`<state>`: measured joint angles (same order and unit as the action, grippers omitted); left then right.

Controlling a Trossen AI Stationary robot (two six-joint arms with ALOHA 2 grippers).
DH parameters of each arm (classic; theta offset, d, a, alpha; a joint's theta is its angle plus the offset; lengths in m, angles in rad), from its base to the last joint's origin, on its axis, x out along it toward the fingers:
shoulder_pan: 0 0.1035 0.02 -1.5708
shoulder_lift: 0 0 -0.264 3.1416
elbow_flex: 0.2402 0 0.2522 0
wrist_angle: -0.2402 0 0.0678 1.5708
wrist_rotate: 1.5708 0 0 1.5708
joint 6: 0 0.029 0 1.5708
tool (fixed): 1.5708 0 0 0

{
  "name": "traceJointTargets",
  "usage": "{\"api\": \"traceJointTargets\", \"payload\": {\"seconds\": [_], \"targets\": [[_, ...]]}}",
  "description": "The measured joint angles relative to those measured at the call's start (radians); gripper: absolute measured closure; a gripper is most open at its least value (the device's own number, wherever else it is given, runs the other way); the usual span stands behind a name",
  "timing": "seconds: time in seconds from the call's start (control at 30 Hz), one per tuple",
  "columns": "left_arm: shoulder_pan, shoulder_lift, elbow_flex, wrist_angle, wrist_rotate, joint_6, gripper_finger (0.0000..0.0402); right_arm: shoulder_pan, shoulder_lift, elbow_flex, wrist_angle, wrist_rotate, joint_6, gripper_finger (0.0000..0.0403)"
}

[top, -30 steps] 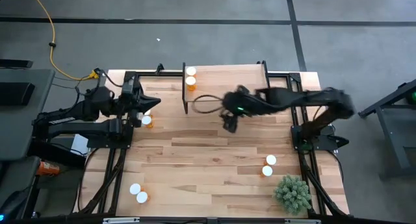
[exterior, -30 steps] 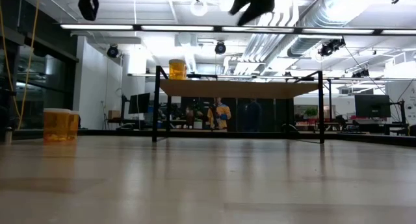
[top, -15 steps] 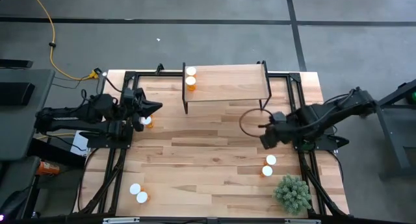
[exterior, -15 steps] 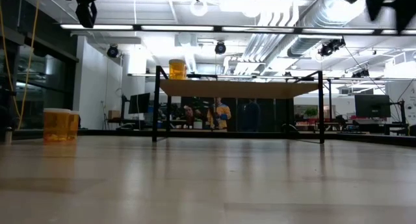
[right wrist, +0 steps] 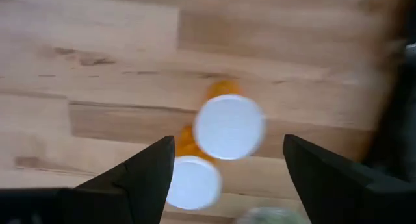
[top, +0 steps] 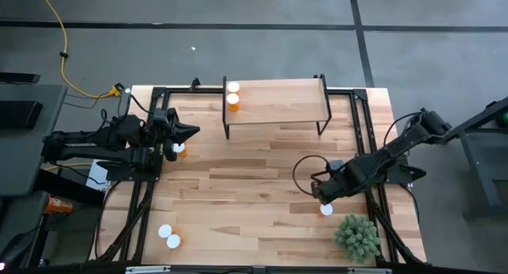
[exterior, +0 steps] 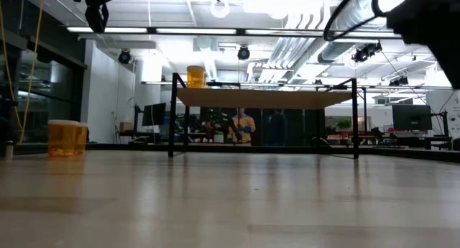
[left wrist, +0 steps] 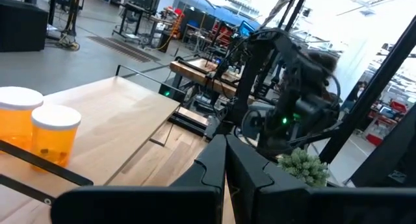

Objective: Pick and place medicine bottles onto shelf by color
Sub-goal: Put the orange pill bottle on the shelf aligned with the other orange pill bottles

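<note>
Two orange medicine bottles with white caps stand on the shelf (top: 278, 102), at its left end (top: 232, 93) (left wrist: 55, 134). Two more stand upright on the table at the right (right wrist: 229, 126) (right wrist: 193, 182). My right gripper (right wrist: 227, 146) (top: 325, 194) hangs open above them, pointing down, one finger on either side of the nearer cap and touching nothing. In the high view it hides one of the pair; the other (top: 326, 210) shows. My left gripper (top: 192, 131) (left wrist: 227, 165) is shut and level at the table's left, above another bottle (top: 179, 149).
Two more bottles (top: 168, 237) stand near the table's near left corner. A green bushy plant (top: 357, 236) sits at the near right corner, close beside my right gripper. The shelf's black legs (exterior: 172, 115) rise at the far side. Bare planks lie in the middle.
My right gripper has swung from in front of the shelf toward the table's near right, sunk, and rolled until it points down over the two bottles on the right. It has stayed open. No bottle has moved.
</note>
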<state>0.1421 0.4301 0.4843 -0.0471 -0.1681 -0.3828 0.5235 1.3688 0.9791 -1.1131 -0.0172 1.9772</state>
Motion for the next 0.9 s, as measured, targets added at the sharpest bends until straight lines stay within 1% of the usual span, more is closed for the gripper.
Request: {"api": "traceJointTargets", "payload": {"seconds": [0.07, 0.13, 0.33, 0.53, 0.7, 0.9], "targets": [[0.0, 0.0, 0.0, 0.0, 0.005, 0.0, 0.0401, 0.002, 0.0, -0.039, 0.08, 0.0, 0.03, 0.0126], [0.0, 0.0, 0.0, 0.0, 0.007, 0.0, 0.0401, 0.001, 0.0, -0.069, 0.119, -0.002, 0.042, 0.0126], [0.0, 0.0, 0.0, 0.0, 0.007, 0.0, 0.0401, 0.001, 0.0, -0.092, 0.07, -0.016, 0.057, 0.0126], [0.0, 0.0, 0.0, 0.0, 0.003, 0.0, 0.0401, 0.001, 0.001, -0.093, 0.074, -0.026, 0.065, 0.0126], [0.0, 0.0, 0.0, 0.0, 0.002, 0.0, 0.0401, 0.001, 0.053, -0.094, 0.084, -0.045, 0.045, 0.0126], [0.0, 0.0, 0.0, -0.001, 0.001, 0.0, 0.0401, 0.001, 0.106, -0.094, 0.153, -0.045, 0.039, 0.0126]]}}
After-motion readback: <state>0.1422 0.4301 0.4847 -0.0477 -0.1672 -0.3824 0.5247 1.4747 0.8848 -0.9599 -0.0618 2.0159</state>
